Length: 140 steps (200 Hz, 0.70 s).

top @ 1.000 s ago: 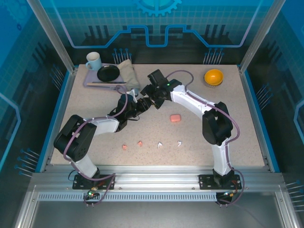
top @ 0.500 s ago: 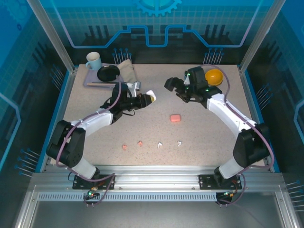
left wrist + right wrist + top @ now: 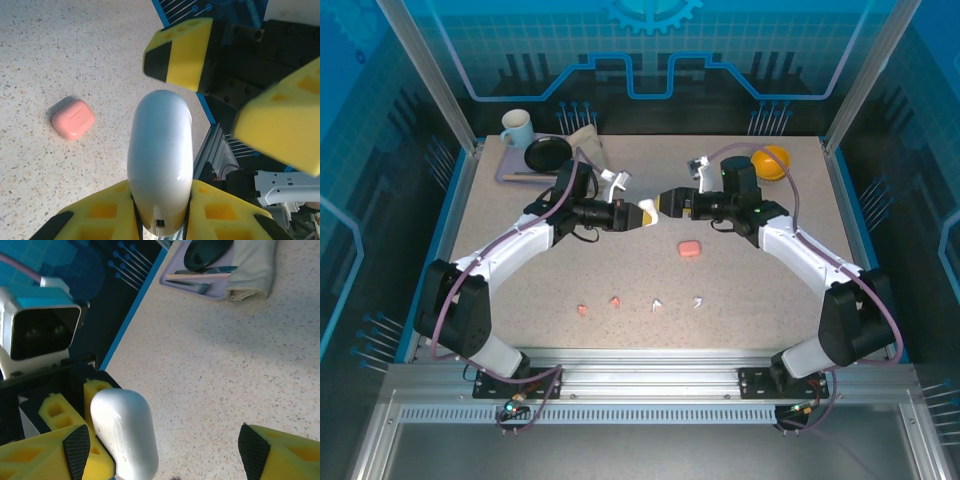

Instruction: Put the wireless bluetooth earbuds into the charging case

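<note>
Earbuds, four, loose on the table [image 3: 770, 300], in a row near its front edge:
- pink earbuds [image 3: 582, 310], two, at the left of the row, a small gap between them.
- white earbuds [image 3: 657, 305], two, at the right of the row, likewise apart. No gripper is near any of the four.

Cases, two:
- white case [image 3: 160, 150], rounded and closed, raised off the table in mid-field. The left gripper [image 3: 160, 200] pinches its lower end between both yellow fingers, and its free end points toward the other arm.
- pink case [image 3: 689, 248], closed, flat on the table. It lies beyond the earbud row, just in front of the two grippers, with nothing touching it.

Grippers:
- right gripper [image 3: 164, 450], facing the left one, jaws spread wide and holding nothing. The free end of the white case reaches in between its fingers, close beside one black-tipped finger; whether they touch cannot be told.

Surroundings:
- tray [image 3: 503, 168], far left corner, carrying a mug [image 3: 516, 128], a black dish [image 3: 548, 153] and a folded cloth [image 3: 590, 150].
- orange bowl [image 3: 770, 161], far right, behind the right arm.
</note>
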Motion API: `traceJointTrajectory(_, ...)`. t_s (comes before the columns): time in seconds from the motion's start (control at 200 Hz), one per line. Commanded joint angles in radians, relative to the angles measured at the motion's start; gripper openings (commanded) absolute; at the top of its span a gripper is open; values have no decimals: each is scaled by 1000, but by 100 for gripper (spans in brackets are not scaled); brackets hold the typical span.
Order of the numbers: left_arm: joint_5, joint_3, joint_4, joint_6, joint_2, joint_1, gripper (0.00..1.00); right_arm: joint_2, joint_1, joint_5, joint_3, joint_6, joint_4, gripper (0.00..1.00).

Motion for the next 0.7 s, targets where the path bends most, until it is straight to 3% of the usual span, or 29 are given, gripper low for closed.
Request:
traceJointTrajectory(0.0, 45, 50, -45, 33, 9, 0, 4, -4, 29, -38, -20, -27, 51, 80)
traceJointTrajectory(0.185, 48, 71, -65, 50, 14, 1, 3, 24, 46, -19, -46, -32, 57, 76)
traceJointTrajectory(0.695, 75, 85, -91, 79, -38, 1, 0, 63, -74, -26, -132, 40, 130, 70)
